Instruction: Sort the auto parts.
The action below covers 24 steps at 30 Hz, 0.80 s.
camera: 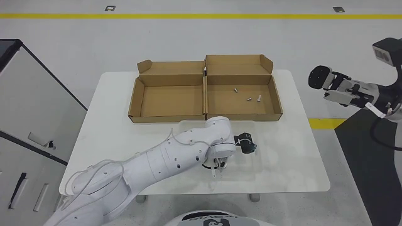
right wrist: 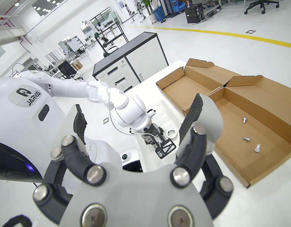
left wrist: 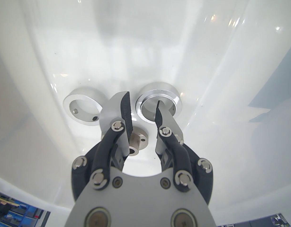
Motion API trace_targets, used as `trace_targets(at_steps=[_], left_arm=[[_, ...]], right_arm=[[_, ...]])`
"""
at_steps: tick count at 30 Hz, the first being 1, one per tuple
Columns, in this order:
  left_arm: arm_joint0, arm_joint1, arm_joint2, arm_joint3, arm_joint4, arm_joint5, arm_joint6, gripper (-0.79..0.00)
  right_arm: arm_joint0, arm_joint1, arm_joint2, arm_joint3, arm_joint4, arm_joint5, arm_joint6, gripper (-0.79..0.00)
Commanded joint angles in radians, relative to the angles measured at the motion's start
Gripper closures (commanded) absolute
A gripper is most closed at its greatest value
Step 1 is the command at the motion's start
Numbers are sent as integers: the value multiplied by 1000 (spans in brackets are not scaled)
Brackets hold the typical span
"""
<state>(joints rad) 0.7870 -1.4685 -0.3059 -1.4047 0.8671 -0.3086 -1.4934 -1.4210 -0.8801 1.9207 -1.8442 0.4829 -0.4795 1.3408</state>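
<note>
My left gripper [left wrist: 141,100] is down inside a shallow white tray [left wrist: 64,36], fingers open. One fingertip stands inside an aluminium ring [left wrist: 159,95] and the other outside it, straddling the ring's wall. A second ring [left wrist: 85,109] with small side holes lies right beside it. A small metal bushing [left wrist: 136,141] lies under the gripper between the fingers. The right wrist view shows the same left gripper [right wrist: 163,147] next to a ring [right wrist: 171,133]. My right gripper [right wrist: 137,103] hangs open and empty in the air beyond the table's right edge [camera: 342,88].
Two open cardboard boxes stand side by side at the back of the white table [camera: 289,157]: the left box [camera: 166,100] and the right box [camera: 244,103], which holds three bolts [camera: 249,97]. A grey cabinet [camera: 31,100] stands left of the table.
</note>
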Motion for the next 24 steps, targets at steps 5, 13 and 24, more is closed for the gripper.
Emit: trace_targets(at_steps=[5,13,24], left_arm=[[-3,-13,8,35,-7,-7,15,0],[-9,-12,-14,10,-16,-8,25,0],[-12,49,-87,-193,-15,25,-43,0]], right_arm=[[0,0,0,0,0,0,0,-785],[0,0,0,0,0,0,0,-785],[0,0,0,0,0,0,0,-785]])
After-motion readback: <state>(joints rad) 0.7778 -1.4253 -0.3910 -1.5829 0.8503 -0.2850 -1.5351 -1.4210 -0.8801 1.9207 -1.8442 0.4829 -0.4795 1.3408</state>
